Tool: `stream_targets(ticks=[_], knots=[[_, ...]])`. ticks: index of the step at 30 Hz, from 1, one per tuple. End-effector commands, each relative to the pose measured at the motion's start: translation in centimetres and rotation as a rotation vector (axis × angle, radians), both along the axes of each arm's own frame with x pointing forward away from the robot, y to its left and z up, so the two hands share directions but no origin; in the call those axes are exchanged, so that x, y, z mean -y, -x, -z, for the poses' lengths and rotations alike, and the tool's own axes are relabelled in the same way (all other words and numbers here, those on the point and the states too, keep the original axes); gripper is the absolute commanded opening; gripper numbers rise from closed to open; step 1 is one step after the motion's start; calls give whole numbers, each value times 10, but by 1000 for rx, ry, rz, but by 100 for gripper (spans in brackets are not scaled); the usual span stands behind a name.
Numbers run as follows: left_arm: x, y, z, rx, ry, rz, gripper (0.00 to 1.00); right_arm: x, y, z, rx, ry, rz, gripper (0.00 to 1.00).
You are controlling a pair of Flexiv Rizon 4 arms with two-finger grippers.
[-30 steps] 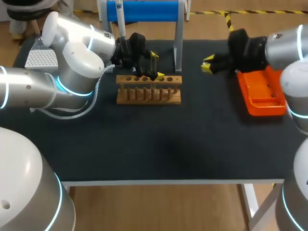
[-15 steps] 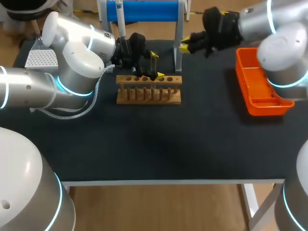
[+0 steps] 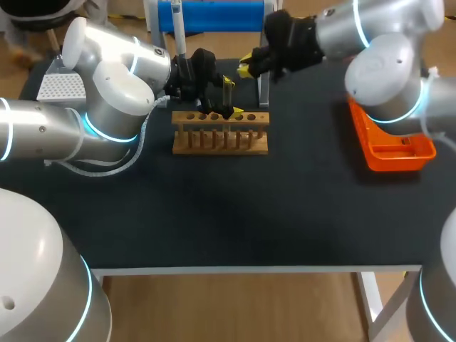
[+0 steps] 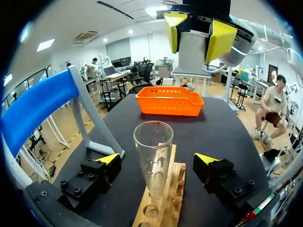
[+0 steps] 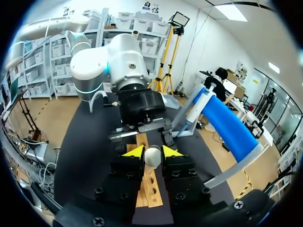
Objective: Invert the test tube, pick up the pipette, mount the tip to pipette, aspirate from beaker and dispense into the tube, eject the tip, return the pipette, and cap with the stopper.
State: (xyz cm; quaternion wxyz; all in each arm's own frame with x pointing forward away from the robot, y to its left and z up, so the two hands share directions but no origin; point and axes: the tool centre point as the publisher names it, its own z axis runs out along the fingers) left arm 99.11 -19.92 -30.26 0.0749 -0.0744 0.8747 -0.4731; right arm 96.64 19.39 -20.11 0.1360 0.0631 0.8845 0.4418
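A clear test tube (image 4: 152,156) stands mouth-up in the wooden rack (image 3: 221,133), between the fingers of my left gripper (image 4: 156,160), which is open and does not touch the glass. My right gripper (image 5: 152,152) is shut on a small white stopper (image 5: 152,156). It hangs above and just behind the rack (image 5: 149,189), facing my left gripper, and in the head view it (image 3: 246,69) is beside the stand's post. The white pipette (image 3: 178,32) hangs on the blue stand (image 3: 214,16). I see no beaker.
An orange basket (image 3: 388,139) lies at the right side of the table. A white tip box (image 3: 60,85) sits at the far left behind my left arm. The stand's grey posts (image 3: 264,68) rise just behind the rack.
My right arm has swung left from over the orange basket to above the rack, carrying the stopper. The left arm and the tube have not moved.
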Motion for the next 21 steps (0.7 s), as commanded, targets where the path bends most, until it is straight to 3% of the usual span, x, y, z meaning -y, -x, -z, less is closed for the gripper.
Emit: stream_targets(ticks=[1, 21], knots=[[0, 0, 0, -2, -2, 1, 100, -9, -3, 3, -3, 8, 2, 0], [0, 0, 0, -2, -2, 1, 100, -22, -9, 18, -13, 13, 23, 0]])
